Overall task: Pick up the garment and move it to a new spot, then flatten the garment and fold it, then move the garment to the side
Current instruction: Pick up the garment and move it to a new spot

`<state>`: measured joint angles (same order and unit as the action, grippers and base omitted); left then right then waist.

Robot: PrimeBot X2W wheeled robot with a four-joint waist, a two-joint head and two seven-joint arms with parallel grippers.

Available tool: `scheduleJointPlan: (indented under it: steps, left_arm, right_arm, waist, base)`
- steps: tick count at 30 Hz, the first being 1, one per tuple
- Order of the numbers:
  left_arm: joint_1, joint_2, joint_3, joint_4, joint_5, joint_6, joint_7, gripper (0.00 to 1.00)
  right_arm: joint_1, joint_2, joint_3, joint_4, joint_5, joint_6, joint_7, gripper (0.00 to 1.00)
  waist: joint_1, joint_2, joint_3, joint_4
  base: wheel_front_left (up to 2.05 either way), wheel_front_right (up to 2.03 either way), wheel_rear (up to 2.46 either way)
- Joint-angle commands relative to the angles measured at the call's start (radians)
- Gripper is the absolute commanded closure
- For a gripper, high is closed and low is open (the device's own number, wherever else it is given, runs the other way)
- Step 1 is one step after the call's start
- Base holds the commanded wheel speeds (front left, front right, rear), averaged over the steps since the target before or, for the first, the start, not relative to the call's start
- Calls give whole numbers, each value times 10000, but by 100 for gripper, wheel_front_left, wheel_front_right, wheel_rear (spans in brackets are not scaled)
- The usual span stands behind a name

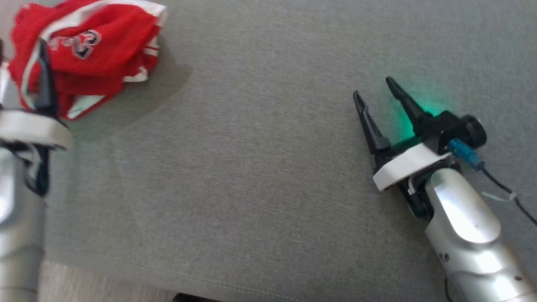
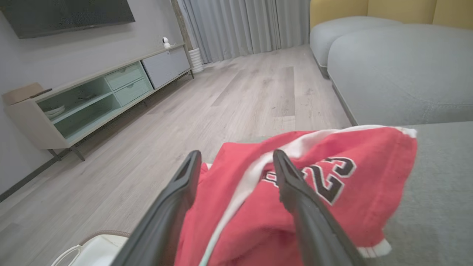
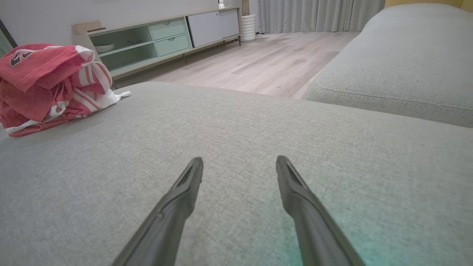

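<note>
The garment (image 1: 90,50) lies crumpled in a heap at the far left corner of the grey cushion (image 1: 260,167). It is red with white trim and a black-and-white number print. My left gripper (image 1: 22,50) stands open at the heap, its fingers spread over the red cloth with nothing pinched. In the left wrist view the garment (image 2: 354,199) shows behind and between the open fingers of the left gripper (image 2: 236,159). My right gripper (image 1: 377,90) is open over bare cushion at the right, far from the garment. The right wrist view shows the right gripper (image 3: 240,162) open and the garment (image 3: 48,81) at its left.
Beyond the cushion's edge is a wooden floor (image 2: 229,99). A low cabinet (image 2: 96,96) stands along the wall, with curtains (image 2: 244,26) behind. Another grey cushion (image 3: 399,62) sits to the right across a gap. A white object (image 2: 96,247) shows below the left gripper.
</note>
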<state>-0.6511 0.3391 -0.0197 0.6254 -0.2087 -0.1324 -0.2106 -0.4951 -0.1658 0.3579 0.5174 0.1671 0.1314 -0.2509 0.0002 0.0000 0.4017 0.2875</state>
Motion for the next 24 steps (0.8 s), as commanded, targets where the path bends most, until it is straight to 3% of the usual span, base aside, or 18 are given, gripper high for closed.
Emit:
scheduleJointPlan:
  steps: [1, 13, 14, 15, 20, 24]
  left_arm:
    - [-561, 928, 114, 158, -175, 21, 99, 0]
    - [-1956, 1735, -391, 2742, -340, 150, 929, 0]
    - [-2006, 1752, -404, 2909, -328, 187, 904, 24]
    - [-2043, 1765, -431, 3057, -309, 208, 862, 100]
    - [-2203, 1828, -518, 3532, -220, 399, 403, 100]
    - [-2576, 1887, -749, 3118, -79, 312, -210, 100]
  right_arm:
    - [-152, -27, 209, -362, -36, -7, -109, 0]
    - [-111, -104, 18, -655, -76, -7, -109, 0]
    - [-103, -82, 0, -655, -64, -7, -109, 0]
    - [-84, -59, -27, -651, -51, -7, -109, 0]
    - [72, 129, -182, -647, 52, -7, -109, 0]
    - [330, 367, -396, -616, 182, -7, -109, 0]
  waist:
    - [-2, 0, 437, -394]
    - [-2, 0, 908, -1103]
    - [-2, 0, 887, -1147]
    - [-2, 0, 844, -1186]
    - [-2, 0, 494, -1354]
    - [-2, 0, -82, -1533]
  base:
    - [0, 0, 0]
    - [0, 0, 0]
    - [0, 0, 0]
    - [0, 0, 0]
    - [0, 0, 0]
    - [0, 0, 0]
